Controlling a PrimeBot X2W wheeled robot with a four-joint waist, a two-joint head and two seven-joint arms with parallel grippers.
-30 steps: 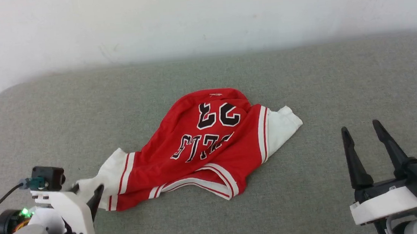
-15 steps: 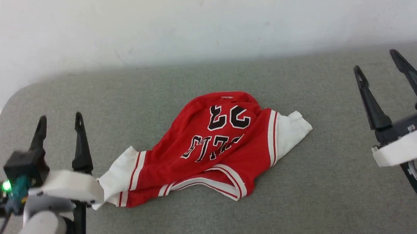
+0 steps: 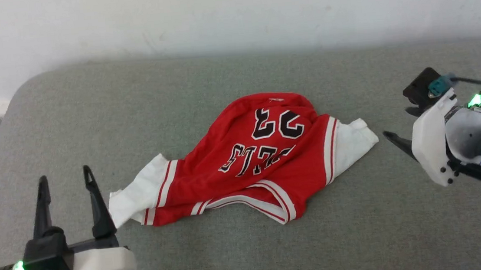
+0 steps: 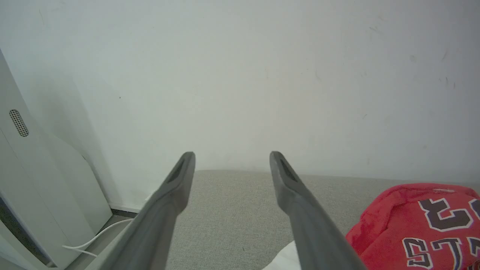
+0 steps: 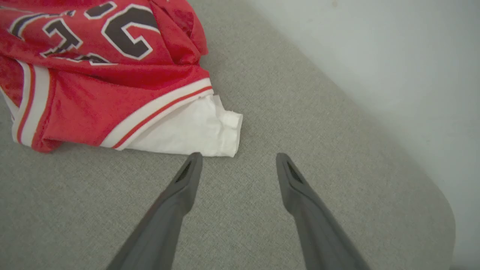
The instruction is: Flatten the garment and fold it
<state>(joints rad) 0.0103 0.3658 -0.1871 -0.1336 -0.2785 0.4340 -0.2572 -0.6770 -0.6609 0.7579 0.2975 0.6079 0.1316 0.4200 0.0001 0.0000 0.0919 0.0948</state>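
The garment (image 3: 260, 159) lies crumpled on the grey padded surface (image 3: 233, 253), lettering and number up, with a white sleeve spread to each side. My left gripper (image 3: 65, 175) stands open at the lower left, just left of the left sleeve (image 3: 135, 196) and holding nothing. In the left wrist view its fingers (image 4: 168, 202) frame the wall, with the garment (image 4: 423, 221) at the lower right. My right gripper (image 3: 391, 138) is turned sideways and points at the right sleeve (image 3: 354, 140), close but apart. In the right wrist view this gripper (image 5: 239, 156) is open, its left fingertip almost at the sleeve's corner (image 5: 210, 131).
A white wall (image 3: 230, 14) runs behind the surface's far edge. Off the left end are a white cable (image 4: 93, 240) and a pale panel (image 4: 22, 157). The surface has rounded corners, and bare grey cloth surrounds the garment.
My left gripper opened fully and rose beside the left sleeve. My right arm moved, then turned to point at the right sleeve. The camera also shifted.
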